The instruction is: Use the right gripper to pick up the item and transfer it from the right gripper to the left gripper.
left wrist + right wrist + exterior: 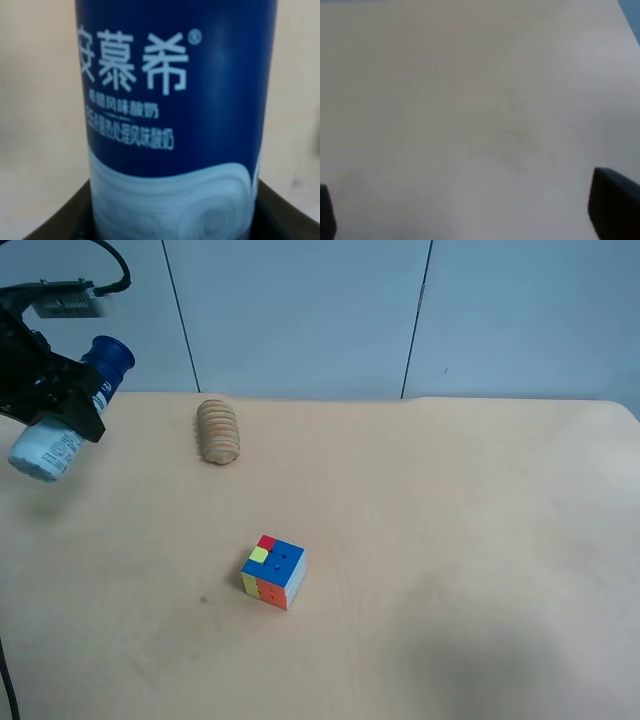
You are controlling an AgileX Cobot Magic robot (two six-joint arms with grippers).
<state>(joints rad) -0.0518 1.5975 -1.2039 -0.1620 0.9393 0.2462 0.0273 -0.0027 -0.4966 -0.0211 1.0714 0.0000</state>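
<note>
We see the black left gripper (pixel 74 403) closed around the slim blue-and-white bottle (pixel 47 448) above the beige table (pixel 450 540). The black right gripper (pixel 470 212) has its jaws wide apart.

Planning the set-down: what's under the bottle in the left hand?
Only bare table shows beneath the bottle; cube lies well aside. The left hand and bottle hide the patch behind them.
</note>
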